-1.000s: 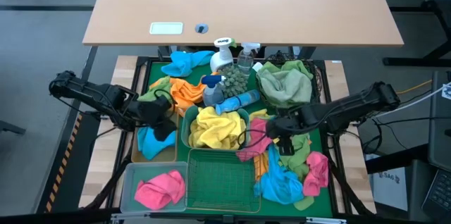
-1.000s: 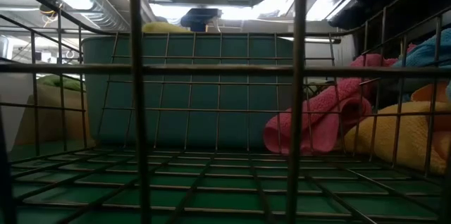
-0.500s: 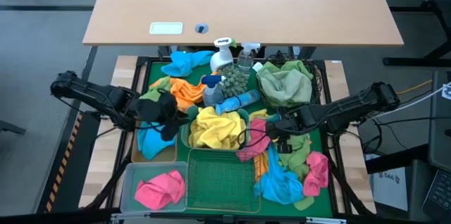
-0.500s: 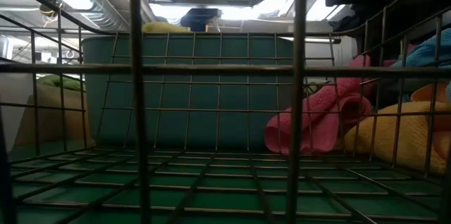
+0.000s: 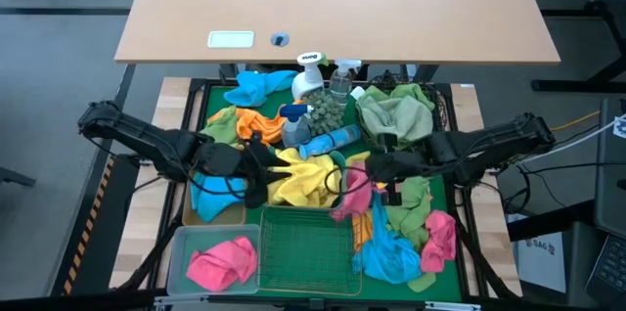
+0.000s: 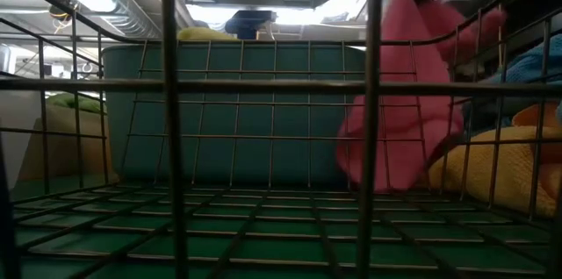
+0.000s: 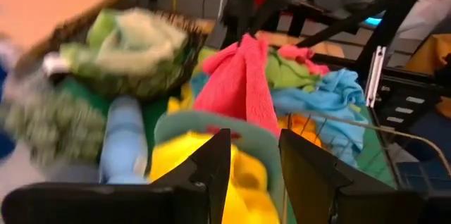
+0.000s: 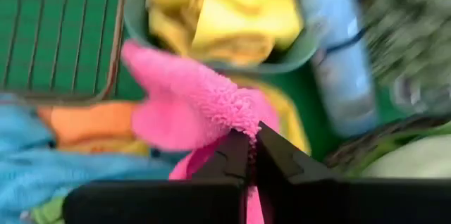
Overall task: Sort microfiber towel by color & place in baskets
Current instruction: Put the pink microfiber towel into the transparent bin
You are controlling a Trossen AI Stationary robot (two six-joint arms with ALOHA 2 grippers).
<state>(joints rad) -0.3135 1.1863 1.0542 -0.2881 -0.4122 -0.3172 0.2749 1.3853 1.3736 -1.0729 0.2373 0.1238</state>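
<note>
- pink towel [image 5: 350,190] hangs lifted from my right gripper [image 5: 369,166], whose jaws are clamped on its top edge, just right of the teal plastic tub [image 5: 256,190] of yellow towels [image 5: 296,178].
- my left gripper [image 5: 262,168] sits over the tub's left rim, jaws apart, nothing between them.
- brown wire rectangular basket [image 5: 304,249] lies near of the tub.
- another pink towel [image 5: 222,261] is in the clear pale plastic bin [image 5: 180,252], near left.

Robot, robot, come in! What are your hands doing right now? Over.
Right gripper shut on pink towel, lifted beside teal tub. Left gripper open, empty, over yellow towels. Nothing blocking.
</note>
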